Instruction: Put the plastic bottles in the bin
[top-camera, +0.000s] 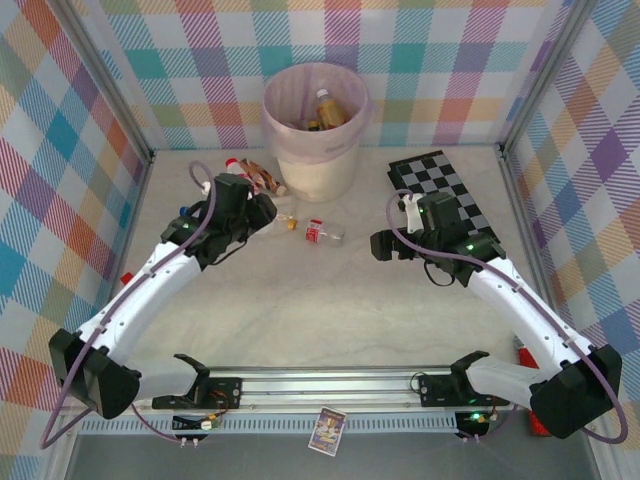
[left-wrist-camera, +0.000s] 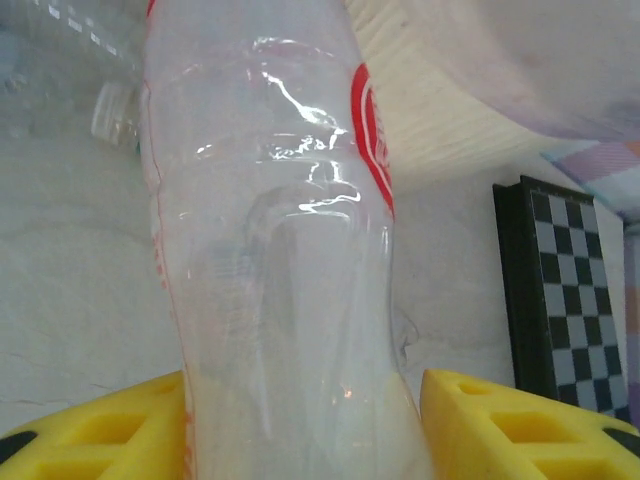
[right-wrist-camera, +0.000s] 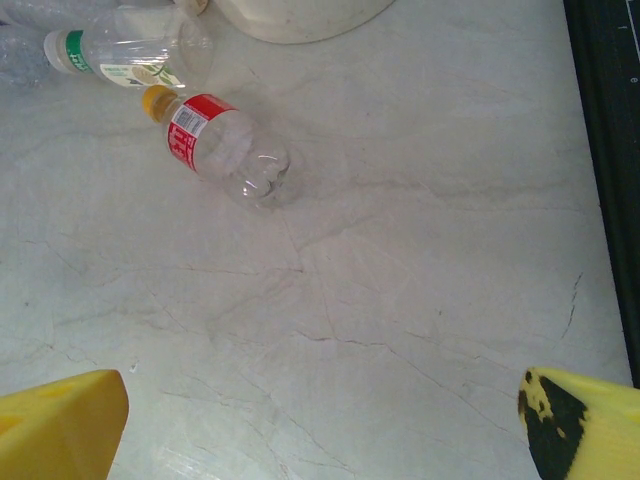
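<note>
A clear plastic bottle (left-wrist-camera: 270, 250) with a red label stands between the yellow fingers (left-wrist-camera: 100, 430) of my left gripper (left-wrist-camera: 305, 425), and both pads sit against its sides. This gripper (top-camera: 258, 215) is low at the bin's left front. The bin (top-camera: 315, 150), pale with a pink liner, holds several bottles (top-camera: 327, 108). A red-labelled bottle with an orange cap (right-wrist-camera: 225, 150) lies on the table (top-camera: 320, 234). A green-labelled one (right-wrist-camera: 125, 55) lies beyond it. A brown bottle rests by the bin's left side. My right gripper (top-camera: 385, 245) hangs open over bare table (right-wrist-camera: 325, 430).
A black-and-white checkerboard (top-camera: 445, 195) lies at the right of the bin, just behind my right gripper, and its edge runs along the right wrist view (right-wrist-camera: 610, 150). Another clear bottle (left-wrist-camera: 80, 50) lies past the held one. Checked walls enclose the table.
</note>
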